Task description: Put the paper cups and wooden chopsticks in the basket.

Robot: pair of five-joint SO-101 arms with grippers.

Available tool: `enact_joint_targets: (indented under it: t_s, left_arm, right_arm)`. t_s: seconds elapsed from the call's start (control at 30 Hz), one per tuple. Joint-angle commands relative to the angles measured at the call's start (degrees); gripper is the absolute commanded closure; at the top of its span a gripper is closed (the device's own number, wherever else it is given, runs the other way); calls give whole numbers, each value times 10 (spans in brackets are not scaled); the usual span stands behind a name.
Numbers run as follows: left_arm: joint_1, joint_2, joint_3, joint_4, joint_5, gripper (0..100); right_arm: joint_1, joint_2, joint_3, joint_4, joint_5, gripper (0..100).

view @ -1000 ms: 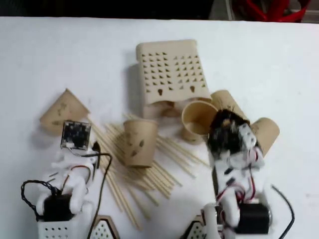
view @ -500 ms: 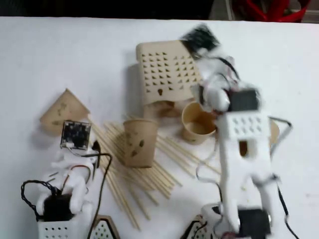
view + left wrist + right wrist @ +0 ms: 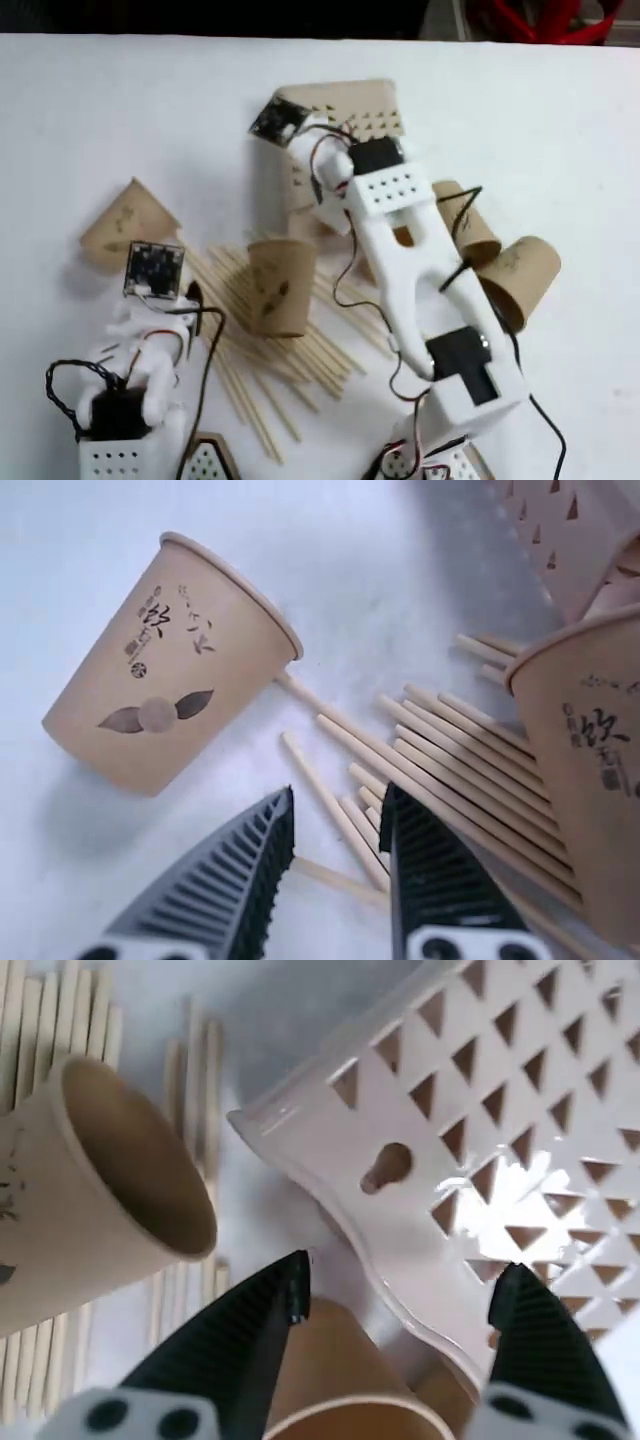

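Observation:
The cream perforated basket (image 3: 345,110) lies on its side at the table's far middle. My right gripper (image 3: 405,1285) is open, its fingers astride the basket's rim (image 3: 330,1175), with a paper cup (image 3: 340,1380) just below them. Another cup (image 3: 100,1220) lies beside it, and in the high view it lies in the middle (image 3: 280,285) on the fanned wooden chopsticks (image 3: 270,345). My left gripper (image 3: 335,830) is narrowly open above chopsticks (image 3: 450,770), close to a tipped cup (image 3: 170,705), which is also seen at the left (image 3: 125,225).
Two more paper cups (image 3: 465,225) (image 3: 520,275) lie to the right of the right arm (image 3: 400,240), which crosses the table's middle. The left arm (image 3: 140,340) stays near the front left edge. Bare white table lies at the far left and far right.
The right arm has swung from the cups at the right, forward and left, down to the basket's mouth. The open-mouthed cup there is now under the arm. The left arm has kept still.

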Motion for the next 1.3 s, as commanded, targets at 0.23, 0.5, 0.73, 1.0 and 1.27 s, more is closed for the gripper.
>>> enact_joint_targets:
  t_s: [0.23,0.5,0.73,1.0,1.27]
  left_arm:
    - [-5,5,-4,-12,-6,842]
    - [-5,5,-4,-12,-6,842]
    - [-5,5,-4,-12,-6,842]
    - [-5,5,-4,-12,-6,842]
    - [-5,5,-4,-12,-6,842]
  right_arm:
    - [-10,65,-26,-78,6,704]
    - [-11,94,-26,-148,5,747]
    - [-7,95,-28,-198,5,867]
    - [-6,91,-31,-221,4,957]
    - [20,34,-70,-223,1,978]
